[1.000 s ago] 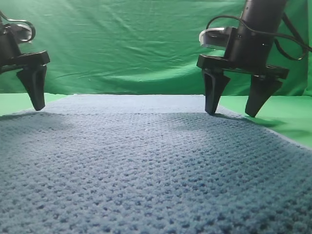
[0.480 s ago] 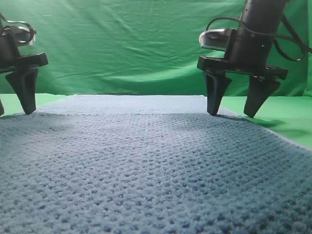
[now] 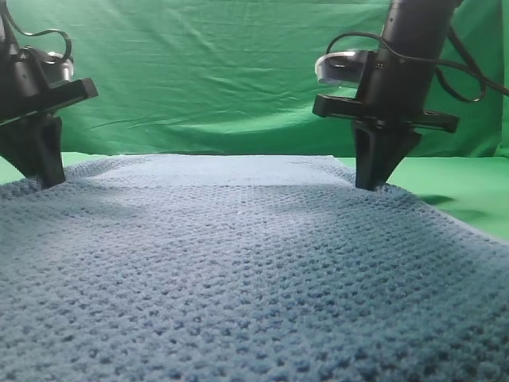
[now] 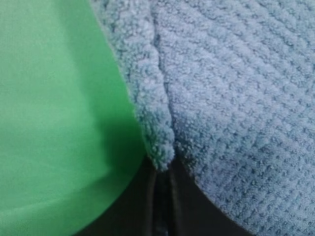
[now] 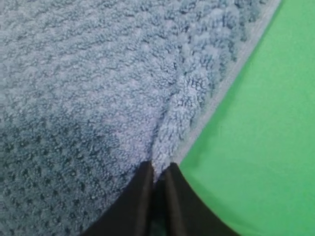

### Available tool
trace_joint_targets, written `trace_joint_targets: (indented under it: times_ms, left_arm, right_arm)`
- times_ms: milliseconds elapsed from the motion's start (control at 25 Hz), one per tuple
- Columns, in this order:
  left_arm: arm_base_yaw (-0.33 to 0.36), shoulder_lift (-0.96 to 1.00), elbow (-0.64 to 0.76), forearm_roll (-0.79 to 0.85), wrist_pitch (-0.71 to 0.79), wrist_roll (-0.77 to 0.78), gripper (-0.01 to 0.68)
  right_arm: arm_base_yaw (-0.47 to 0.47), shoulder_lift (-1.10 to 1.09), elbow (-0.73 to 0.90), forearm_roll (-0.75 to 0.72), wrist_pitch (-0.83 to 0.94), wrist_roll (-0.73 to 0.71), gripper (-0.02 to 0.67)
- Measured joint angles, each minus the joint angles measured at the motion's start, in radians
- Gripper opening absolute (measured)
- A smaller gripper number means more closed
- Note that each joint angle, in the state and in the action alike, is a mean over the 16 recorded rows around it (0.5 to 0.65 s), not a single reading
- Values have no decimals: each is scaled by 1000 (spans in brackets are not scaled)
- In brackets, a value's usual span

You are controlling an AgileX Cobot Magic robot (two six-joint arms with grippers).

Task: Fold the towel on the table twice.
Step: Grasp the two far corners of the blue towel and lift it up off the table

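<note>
We see a blue-grey towel (image 3: 254, 270) lying on a green table (image 3: 469, 195).
Left gripper (image 3: 36, 171) and right gripper (image 3: 374, 183) each pinch a side edge of the towel, jaws closed.

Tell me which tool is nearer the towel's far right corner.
Right. The right tool is shut on the towel's right side edge, short of that corner; the left tool pinches the left side edge.

Left claw (image 3: 38, 171) and right claw (image 3: 374, 179) both clamped tight.
</note>
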Motion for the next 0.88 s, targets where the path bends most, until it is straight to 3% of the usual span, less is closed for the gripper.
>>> trace_joint_targets:
  times_ms: [520, 880]
  left_arm:
    - [-4, -16, -365, 111, 240, -98, 0]
    - [-4, -55, -691, 35, 222, -123, 0]
  right_arm:
    - [-4, -115, -218, -10, 59, 11, 0]
    - [-34, -163, -475, -35, -15, 17, 0]
